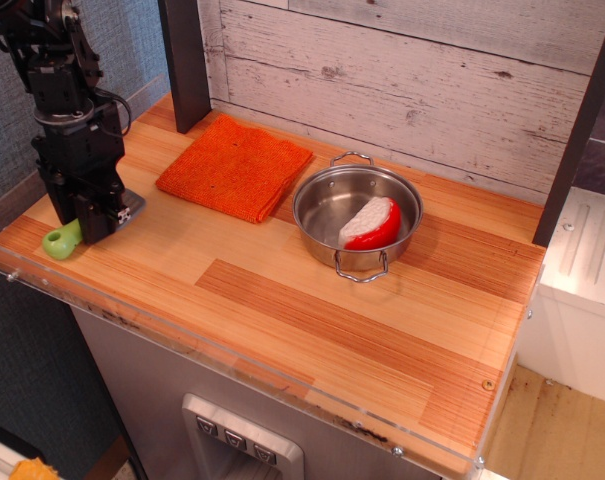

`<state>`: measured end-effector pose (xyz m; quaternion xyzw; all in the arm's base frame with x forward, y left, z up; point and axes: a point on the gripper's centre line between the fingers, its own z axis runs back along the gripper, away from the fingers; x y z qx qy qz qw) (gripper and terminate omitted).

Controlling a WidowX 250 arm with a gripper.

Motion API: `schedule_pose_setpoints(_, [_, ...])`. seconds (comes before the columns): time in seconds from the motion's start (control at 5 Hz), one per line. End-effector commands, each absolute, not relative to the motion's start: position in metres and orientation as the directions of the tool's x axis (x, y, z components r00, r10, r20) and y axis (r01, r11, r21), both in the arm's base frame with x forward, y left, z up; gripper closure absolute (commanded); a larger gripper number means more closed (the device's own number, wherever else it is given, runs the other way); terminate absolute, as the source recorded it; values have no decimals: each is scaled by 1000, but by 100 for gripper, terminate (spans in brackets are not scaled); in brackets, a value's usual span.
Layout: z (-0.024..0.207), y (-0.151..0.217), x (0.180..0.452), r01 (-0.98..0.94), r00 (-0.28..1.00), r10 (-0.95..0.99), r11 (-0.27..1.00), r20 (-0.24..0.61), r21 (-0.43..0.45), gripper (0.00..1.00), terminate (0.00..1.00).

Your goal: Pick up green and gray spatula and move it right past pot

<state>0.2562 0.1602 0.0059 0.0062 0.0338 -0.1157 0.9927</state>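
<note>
The spatula lies at the far left of the wooden counter. Its light-green handle end sticks out to the left of my gripper, and a bit of the gray blade shows to the right. My gripper is down at counter level over the middle of the handle, with its fingers drawn in around it and no gap showing. The spatula still rests on the counter. The steel pot stands at the middle back, well to the right, with a red and white toy inside.
An orange cloth lies between the gripper and the pot. A dark post stands behind the cloth. A clear acrylic lip runs along the counter's front edge. A white plank wall backs the counter.
</note>
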Motion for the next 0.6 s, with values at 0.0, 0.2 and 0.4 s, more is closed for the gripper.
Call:
schedule_pose_setpoints(0.0, [42, 155, 256, 219, 976, -219, 975, -4, 40, 100, 0])
schedule_pose_setpoints(0.2, [71, 115, 258, 158, 987, -157, 987, 8, -18, 100, 0])
schedule_pose_setpoints(0.4, [88, 67, 257, 125, 982, -119, 992, 149, -34, 100, 0])
